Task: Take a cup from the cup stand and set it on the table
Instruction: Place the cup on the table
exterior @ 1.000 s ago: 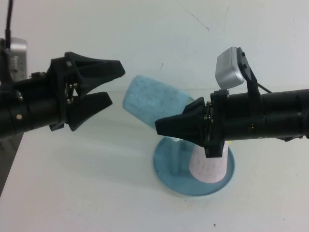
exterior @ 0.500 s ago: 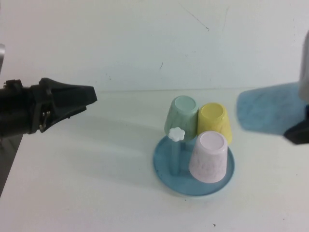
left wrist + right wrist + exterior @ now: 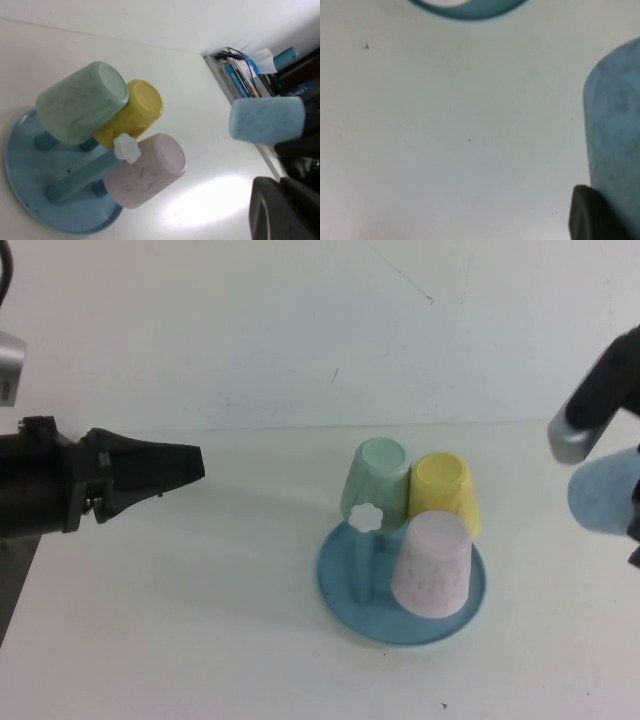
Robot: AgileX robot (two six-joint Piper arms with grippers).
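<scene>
The light blue cup (image 3: 603, 495) is off the cup stand (image 3: 345, 585) and hangs at the far right, above the table (image 3: 200, 620). My right gripper (image 3: 632, 515) is shut on it and mostly out of the high view. In the right wrist view the cup (image 3: 615, 120) fills the edge beside one dark fingertip (image 3: 587, 212). The left wrist view shows the cup (image 3: 267, 120) lying sideways in the air. My left gripper (image 3: 195, 462) is shut and empty, left of the stand. A free peg with a white knob (image 3: 367, 517) stands on the dish.
A pale green cup (image 3: 377, 478), a yellow cup (image 3: 443, 492) and a pink cup (image 3: 432, 562) sit upside down on the stand's other pegs. The table's left edge (image 3: 15, 600) is near my left arm. A shelf with clutter (image 3: 250, 70) lies beyond the table.
My right gripper has carried the light blue cup off the stand and out to the far right. My left gripper has pulled back to the left and closed.
</scene>
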